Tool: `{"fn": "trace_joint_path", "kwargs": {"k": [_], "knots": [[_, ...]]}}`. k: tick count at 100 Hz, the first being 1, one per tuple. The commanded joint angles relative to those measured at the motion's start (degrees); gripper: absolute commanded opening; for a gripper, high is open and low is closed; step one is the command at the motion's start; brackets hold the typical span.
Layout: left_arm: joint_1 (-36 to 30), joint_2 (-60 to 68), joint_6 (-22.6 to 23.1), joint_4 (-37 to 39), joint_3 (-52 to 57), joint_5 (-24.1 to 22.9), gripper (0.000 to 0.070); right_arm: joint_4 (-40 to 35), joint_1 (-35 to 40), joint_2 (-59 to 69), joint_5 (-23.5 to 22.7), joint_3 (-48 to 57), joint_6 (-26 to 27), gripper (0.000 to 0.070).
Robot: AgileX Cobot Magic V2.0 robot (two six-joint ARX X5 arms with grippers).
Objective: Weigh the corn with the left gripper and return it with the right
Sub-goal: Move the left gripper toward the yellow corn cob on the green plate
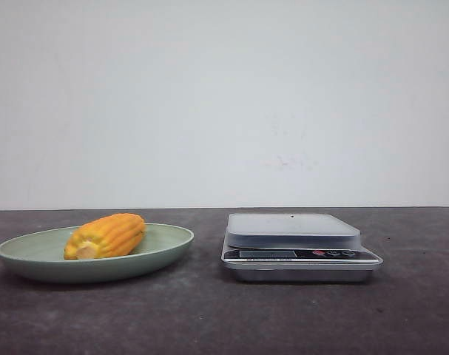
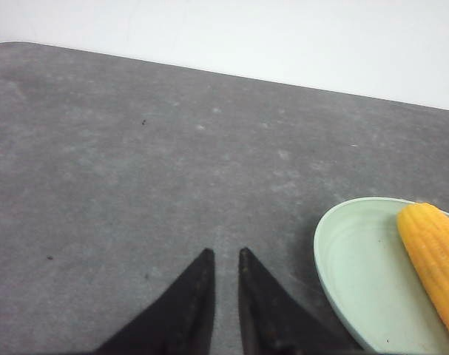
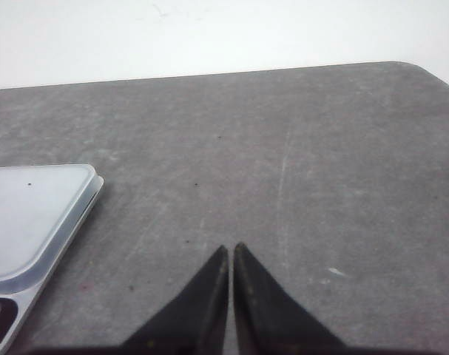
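The corn [image 1: 106, 236], a short orange-yellow cob with its pale cut end toward me, lies on a pale green plate [image 1: 32, 255] at the table's left. It also shows in the left wrist view [image 2: 435, 259], on the same plate [image 2: 357, 274]. My left gripper [image 2: 225, 253] hovers over bare table beside the plate, empty, its black jaws a narrow gap apart. My right gripper [image 3: 231, 247] is shut and empty over bare table, beside the scale [image 3: 32, 214]. Neither gripper shows in the front view.
A silver digital kitchen scale [image 1: 298, 240] with a flat platform stands right of the plate, mid-table. The table is dark grey, with a white wall behind it. The table's far corners show in both wrist views.
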Motion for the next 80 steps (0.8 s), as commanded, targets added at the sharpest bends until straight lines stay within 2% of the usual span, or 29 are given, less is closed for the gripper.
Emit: {"fn": "trace_joint_path", "kwargs": {"k": [1, 10, 21, 31, 40, 47, 59, 72, 76, 79, 80], "knots": [[0.07, -0.02, 0.5, -0.2, -1.01, 0.07, 0.0028, 0.22, 0.13, -0.07, -0.22, -0.26, 0.76, 0.0006], [0.07, -0.02, 0.22, -0.22, -1.01, 0.11, 0.0028, 0.31, 0.15, -0.07, -0.28, -0.26, 0.81, 0.0006], [0.07, -0.02, -2.69, -0.22, -0.98, 0.11, 0.0028, 0.24, 0.15, -0.07, -0.31, -0.26, 1.11, 0.0006], [0.07, 0.0, -2.8, 1.4, -0.96, 0.07, 0.0026, 0.28, 0.15, -0.04, -0.28, -0.17, 4.0, 0.0003], [0.07, 0.0, -5.68, 3.63, 0.31, 0.17, 0.001, -0.76, 0.24, 0.92, -0.26, 1.75, 6.32, 0.0001], [0.0, 1.16, -7.1, 3.48, 3.13, 0.17, 0.001, -1.42, 0.24, 2.84, 0.7, 5.57, 8.0, 0.0], [0.0, 7.37, -9.49, 0.46, 11.32, 0.42, 0.001, -2.38, 0.24, 9.49, 1.05, 14.38, 7.58, 0.0], [0.0, 17.62, -10.4, -0.81, 21.59, 3.54, 0.001, -4.13, 0.24, 18.36, -0.11, 24.2, 7.32, 0.0001], [0.0, 20.74, -10.47, -1.68, 24.9, 5.11, 0.0026, -4.2, 0.24, 20.57, -1.11, 26.67, 7.67, 0.0023], [0.0, 22.99, -10.47, -2.38, 27.36, 6.71, 0.0077, -4.46, 0.24, 21.77, -1.73, 28.15, 7.98, 0.0074], [0.0, 23.74, -10.45, -2.64, 28.17, 7.3, 0.0103, -4.66, 0.24, 22.47, -2.12, 29.0, 8.13, 0.0119]]}}
